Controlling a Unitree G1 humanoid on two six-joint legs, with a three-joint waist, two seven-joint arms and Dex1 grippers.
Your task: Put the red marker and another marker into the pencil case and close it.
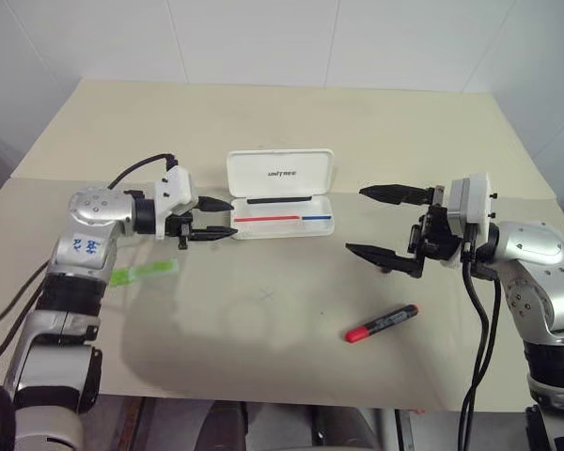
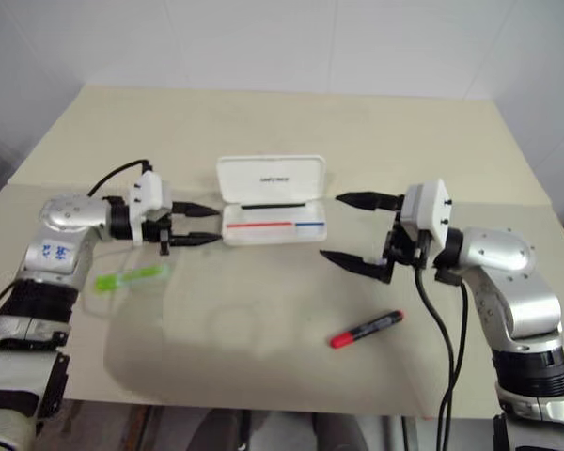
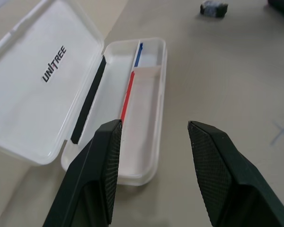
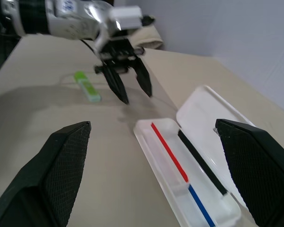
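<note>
red marker (image 1: 383,322) nearest, open pencil case (image 1: 282,225) between empty, parted left gripper (image 1: 216,219) and right gripper (image 1: 387,224)

I count two markers on my table: one red marker (image 1: 382,322) and one light green marker (image 1: 145,272). One pencil case (image 1: 282,218) (lid up). Possibly one small dark piece (image 3: 213,8), too blurred to name.

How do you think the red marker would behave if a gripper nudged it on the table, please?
The red marker looks slim and round, so it would probably roll if pushed sideways. It looks stiff and likely light. Its smooth barrel may slip between hard fingers.
</note>
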